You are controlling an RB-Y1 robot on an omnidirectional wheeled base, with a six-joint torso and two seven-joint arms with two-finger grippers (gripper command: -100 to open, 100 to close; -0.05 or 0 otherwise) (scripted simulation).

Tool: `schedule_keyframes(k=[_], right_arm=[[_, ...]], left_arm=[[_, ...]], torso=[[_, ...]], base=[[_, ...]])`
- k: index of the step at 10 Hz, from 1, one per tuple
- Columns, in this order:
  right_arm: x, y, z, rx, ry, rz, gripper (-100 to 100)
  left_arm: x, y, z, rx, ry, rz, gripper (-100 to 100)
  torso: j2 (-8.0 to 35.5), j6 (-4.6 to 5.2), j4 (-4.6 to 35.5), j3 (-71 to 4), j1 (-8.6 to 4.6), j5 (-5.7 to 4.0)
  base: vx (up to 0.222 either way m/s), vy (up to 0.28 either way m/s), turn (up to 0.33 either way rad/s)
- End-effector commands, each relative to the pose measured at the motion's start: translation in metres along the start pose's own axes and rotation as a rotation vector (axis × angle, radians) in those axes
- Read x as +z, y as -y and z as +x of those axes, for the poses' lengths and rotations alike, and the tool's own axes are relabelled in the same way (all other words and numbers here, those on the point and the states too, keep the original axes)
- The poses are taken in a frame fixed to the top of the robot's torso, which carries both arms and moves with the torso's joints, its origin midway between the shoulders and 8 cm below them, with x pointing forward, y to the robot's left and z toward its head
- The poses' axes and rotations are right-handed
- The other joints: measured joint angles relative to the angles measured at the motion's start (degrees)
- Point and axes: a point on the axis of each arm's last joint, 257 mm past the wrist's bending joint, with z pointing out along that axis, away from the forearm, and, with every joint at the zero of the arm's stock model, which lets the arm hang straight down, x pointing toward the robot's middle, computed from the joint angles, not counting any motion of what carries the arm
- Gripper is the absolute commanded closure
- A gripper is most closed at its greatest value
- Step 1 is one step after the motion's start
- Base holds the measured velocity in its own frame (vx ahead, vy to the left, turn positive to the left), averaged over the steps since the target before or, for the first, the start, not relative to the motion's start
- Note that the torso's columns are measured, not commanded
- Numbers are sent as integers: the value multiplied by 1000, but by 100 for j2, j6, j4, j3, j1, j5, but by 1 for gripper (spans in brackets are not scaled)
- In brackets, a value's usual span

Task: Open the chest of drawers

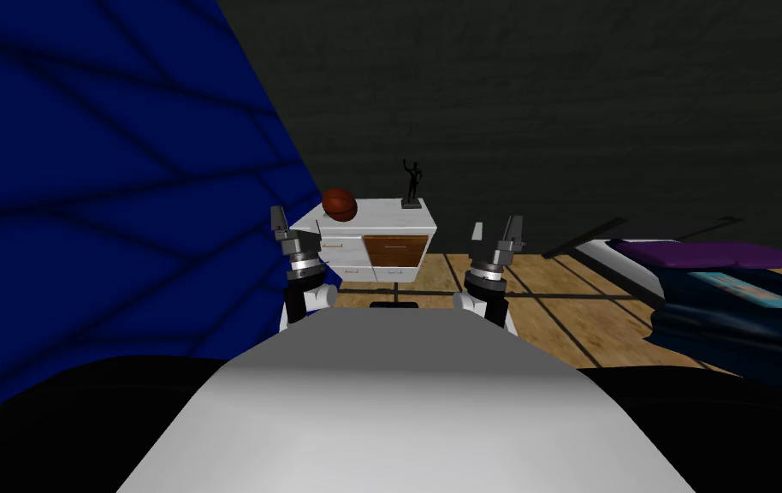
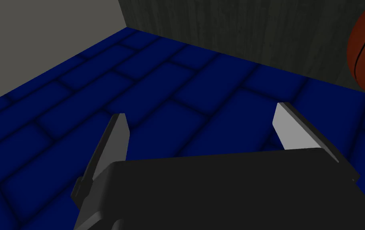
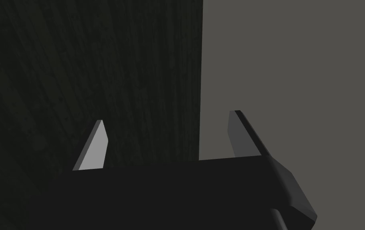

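Chest of drawers (image 1: 393, 249) sits far ahead between my raised hands, left gripper (image 1: 293, 224) nearer it than right gripper (image 1: 495, 231), both with fingers apart, holding nothing.

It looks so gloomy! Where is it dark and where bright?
Head view: chest of drawers and ball lit, wall behind dim. Left wrist view: ball glows reddish beside the left claw. Right wrist view: right claw pale one side, shaded the other.
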Motion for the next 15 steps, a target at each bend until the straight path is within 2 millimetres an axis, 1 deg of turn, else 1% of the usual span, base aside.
schedule_keyframes(k=[1,3,9,10,11,12,15], right_arm=[[0,0,0,0,0,0,0],[0,0,0,0,0,0,0],[0,0,0,0,0,0,0],[0,0,0,0,0,0,0],[0,0,0,0,0,0,0],[0,0,0,0,0,0,0],[0,0,0,0,0,0,0]], left_arm=[[0,0,0,0,0,0,0],[0,0,0,0,0,0,0],[0,0,0,0,0,0,0],[0,-4,5,16,-36,-8,-100],[0,-8,8,26,-61,-16,-100],[-1,-13,11,36,-83,-25,-100],[-4,-33,17,60,-131,-63,-100]], torso=[[232,0,235,-467,0,0],[1003,0,1006,-2014,0,0],[3539,0,3537,-7073,0,0],[3962,0,3960,-7919,0,0],[4154,0,4149,-8314,0,0],[4206,0,4205,-8427,-1,0],[4227,0,4228,-8457,-3,-1]], base=[[0,0,0],[0,0,0],[0,0,0],[9,-5,-7],[9,-12,-9],[9,-19,-10],[16,-27,-15]])
